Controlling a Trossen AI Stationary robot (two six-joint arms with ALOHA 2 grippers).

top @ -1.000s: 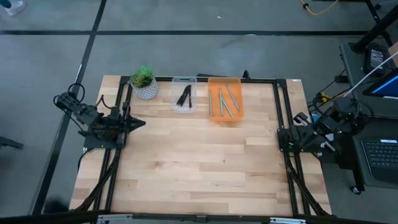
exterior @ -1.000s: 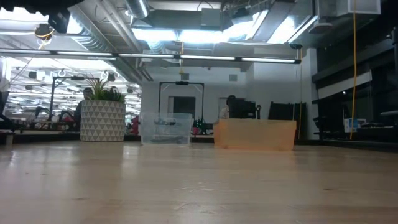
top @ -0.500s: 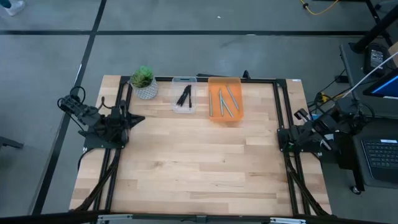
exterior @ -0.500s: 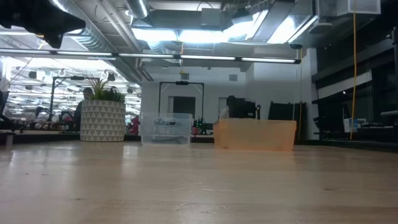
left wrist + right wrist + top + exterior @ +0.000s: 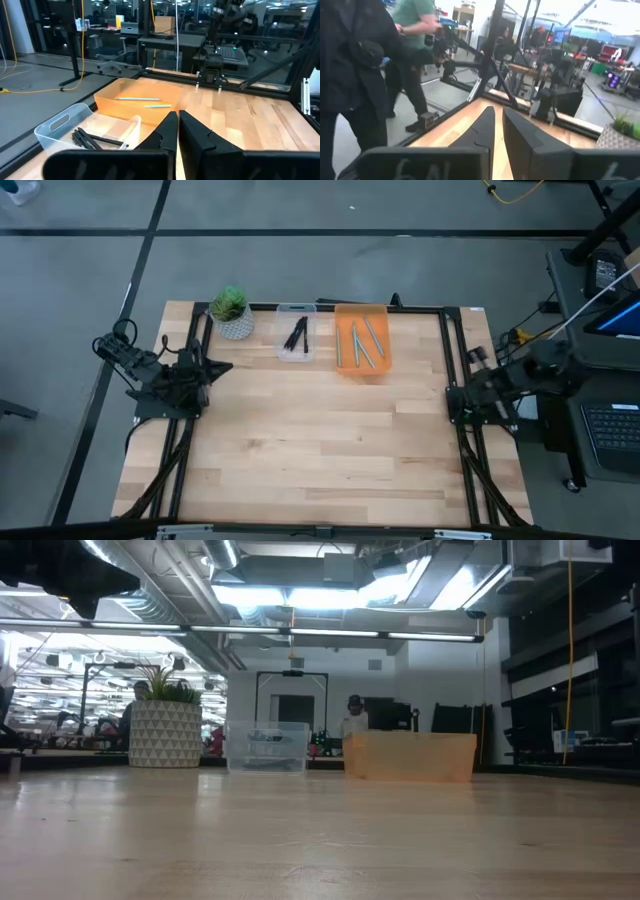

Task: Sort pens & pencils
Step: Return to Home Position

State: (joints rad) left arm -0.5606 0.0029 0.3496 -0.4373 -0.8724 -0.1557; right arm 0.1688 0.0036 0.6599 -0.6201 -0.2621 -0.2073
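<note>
Black pens (image 5: 296, 335) lie in a clear bin (image 5: 295, 315) at the table's far edge, also seen as black pens (image 5: 87, 139) in the left wrist view. Pale teal pencils (image 5: 362, 345) lie in the orange bin (image 5: 361, 310) beside it; two teal pencils (image 5: 137, 100) show in the left wrist view. My left gripper (image 5: 228, 367) rests at the table's left edge, shut and empty, fingers (image 5: 167, 127) pointing toward the bins. My right gripper (image 5: 455, 393) moves at the right edge, shut and empty, as my right gripper (image 5: 498, 122) shows in its wrist view.
A potted plant (image 5: 231, 313) stands at the far left corner, left of the clear bin (image 5: 266, 747) and the orange bin (image 5: 410, 757). A black metal frame (image 5: 447, 350) runs along the table's sides. People (image 5: 350, 65) stand beyond the table's edge.
My left arm has drawn back a little toward the table's far-left side and dropped into the low view's top left corner. My right arm has shifted its pose at the right edge. The bins and their contents have stayed put.
</note>
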